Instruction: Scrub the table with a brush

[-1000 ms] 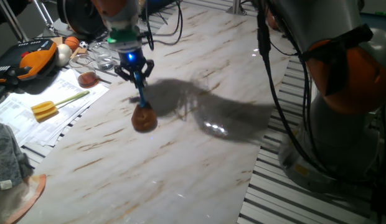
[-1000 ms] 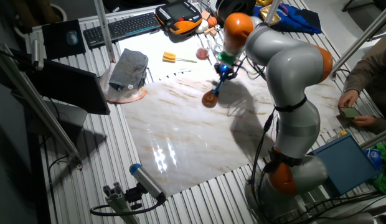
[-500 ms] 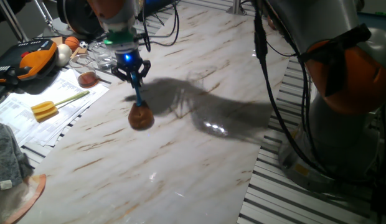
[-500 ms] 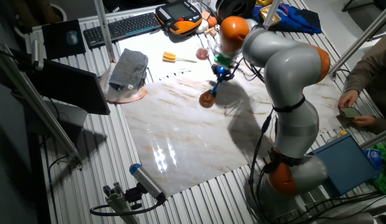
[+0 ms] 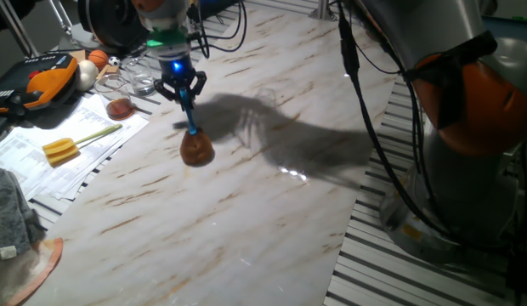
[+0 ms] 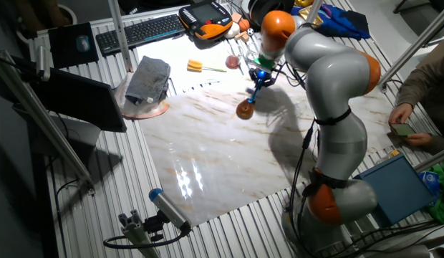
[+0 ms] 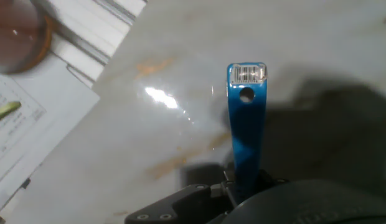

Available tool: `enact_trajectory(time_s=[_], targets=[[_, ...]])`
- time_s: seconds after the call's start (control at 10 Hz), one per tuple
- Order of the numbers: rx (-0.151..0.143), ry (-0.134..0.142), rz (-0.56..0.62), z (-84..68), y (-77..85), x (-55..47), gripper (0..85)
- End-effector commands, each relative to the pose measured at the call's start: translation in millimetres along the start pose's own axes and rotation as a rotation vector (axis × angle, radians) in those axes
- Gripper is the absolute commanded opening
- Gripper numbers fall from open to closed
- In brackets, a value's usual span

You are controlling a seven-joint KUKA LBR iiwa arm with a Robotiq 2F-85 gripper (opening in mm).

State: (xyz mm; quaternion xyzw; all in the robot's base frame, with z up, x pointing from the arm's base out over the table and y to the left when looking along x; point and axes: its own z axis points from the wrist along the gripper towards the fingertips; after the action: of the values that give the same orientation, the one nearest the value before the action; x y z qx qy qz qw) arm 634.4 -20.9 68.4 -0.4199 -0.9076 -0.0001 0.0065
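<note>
The brush has a thin blue handle (image 5: pixel 189 115) and a rounded brown bristle head (image 5: pixel 196 149). The head rests on the white marble-look table (image 5: pixel 246 221). My gripper (image 5: pixel 183 87) is shut on the top of the handle and holds the brush nearly upright, head down. The other fixed view shows the gripper (image 6: pixel 260 75) above the brush head (image 6: pixel 244 110) near the far end of the table (image 6: pixel 208 158). In the hand view the blue handle (image 7: pixel 246 124) runs out from between my fingers over the table (image 7: pixel 149 124); the head is hidden there.
A yellow-headed tool (image 5: pixel 61 150) lies on papers (image 5: pixel 34 140) left of the slab, beside a small brown glass (image 5: pixel 120 108). A grey cloth (image 6: pixel 147 79), a keyboard (image 6: pixel 140 32) and an orange pendant (image 6: pixel 208 18) lie beyond. A person (image 6: pixel 422 86) sits at the right.
The gripper and brush shifted slightly left, then back right and a little further away. The bristle head slid over the slab with them. The grip is unchanged.
</note>
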Motion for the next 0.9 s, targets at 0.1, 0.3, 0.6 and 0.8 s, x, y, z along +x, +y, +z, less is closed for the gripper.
enact_trajectory(time_s=[0.1, 0.3, 0.6, 0.8], targets=[[0.011, -0.018, 0.041, 2.3, 2.0, 36.2, 0.0], [0.008, -0.027, 0.066, 3.5, 2.9, 49.4, 0.0], [0.003, -0.038, 0.042, 3.7, 5.1, 25.9, 0.0], [-0.003, -0.022, -0.013, -0.1, 1.3, -4.6, 0.0]])
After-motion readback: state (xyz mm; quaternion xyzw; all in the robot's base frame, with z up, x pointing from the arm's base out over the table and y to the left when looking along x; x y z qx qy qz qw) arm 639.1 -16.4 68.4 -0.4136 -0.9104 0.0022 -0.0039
